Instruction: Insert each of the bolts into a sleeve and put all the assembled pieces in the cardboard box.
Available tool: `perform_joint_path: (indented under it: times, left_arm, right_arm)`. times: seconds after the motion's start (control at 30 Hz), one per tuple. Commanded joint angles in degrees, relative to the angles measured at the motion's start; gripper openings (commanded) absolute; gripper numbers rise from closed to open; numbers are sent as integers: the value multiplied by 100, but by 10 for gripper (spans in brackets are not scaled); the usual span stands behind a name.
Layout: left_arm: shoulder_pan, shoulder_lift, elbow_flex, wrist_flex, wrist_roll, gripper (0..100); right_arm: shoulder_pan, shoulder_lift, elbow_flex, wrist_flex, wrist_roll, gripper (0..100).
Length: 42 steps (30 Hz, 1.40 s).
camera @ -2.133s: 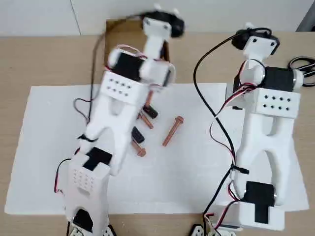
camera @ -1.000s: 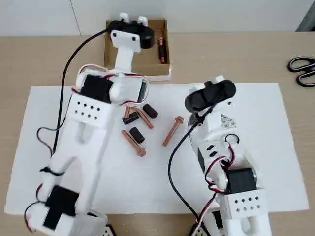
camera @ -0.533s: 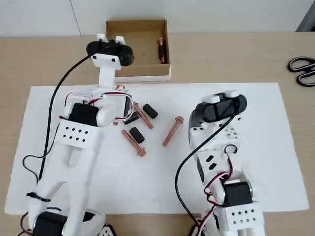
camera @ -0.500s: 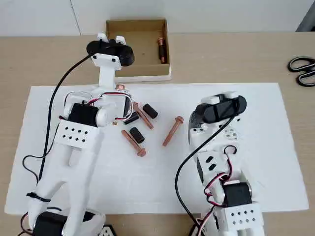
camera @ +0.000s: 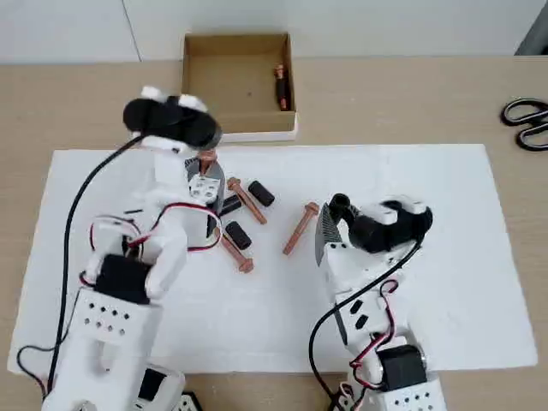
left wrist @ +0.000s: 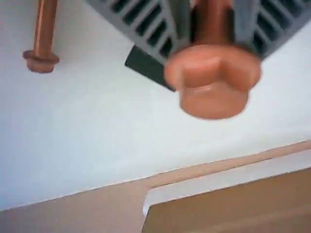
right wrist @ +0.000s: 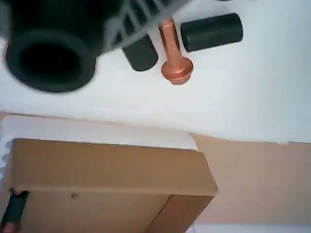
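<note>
My left gripper (camera: 205, 174) is shut on a copper bolt (camera: 205, 159) held just above the white mat; in the left wrist view the bolt's head (left wrist: 212, 80) points outward between the grey jaws. My right gripper (camera: 330, 219) is shut on a black sleeve (camera: 340, 205), its bore (right wrist: 48, 59) facing outward. On the mat between the arms lie three loose bolts (camera: 300, 228) (camera: 233, 250) (camera: 247, 199) and three loose sleeves (camera: 260, 193) (camera: 237, 234) (camera: 228, 205). The cardboard box (camera: 195, 84) at the back holds one assembled piece (camera: 280, 86).
The white mat (camera: 257, 325) covers most of the wooden table. Scissors (camera: 524, 115) lie at the far right edge. The near half of the mat holds nothing but the arms' bases. The box wall (right wrist: 107, 167) stands just beyond the mat's far edge.
The left arm has drawn back from over the box to the mat and picked up a bolt. The right arm folded down and swung its gripper toward the loose parts.
</note>
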<state>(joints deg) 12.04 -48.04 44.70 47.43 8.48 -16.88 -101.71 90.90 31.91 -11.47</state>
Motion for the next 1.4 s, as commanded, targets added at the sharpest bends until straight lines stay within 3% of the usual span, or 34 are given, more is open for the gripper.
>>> perform_joint_path:
  times: [0.0,0.1,0.4,0.73,1.03,1.37]
  left_arm:
    - [62,-290,796,-1354,457,6]
    - [176,-281,1007,-2066,659,6]
    - [519,-273,1007,-2505,1451,6]
    - [1635,-308,1042,-2919,1433,6]
    - [2022,-281,1024,-2954,1301,6]
    - [2092,-281,1552,-3851,1178,6]
  right_arm:
    - [-13,-224,264,-198,448,3]
    - [-31,-189,299,-198,448,3]
    - [-207,-189,519,-145,448,3]
    - [-532,-189,554,-145,448,3]
    - [-585,-189,554,136,448,3]
    - [-919,-189,554,136,448,3]
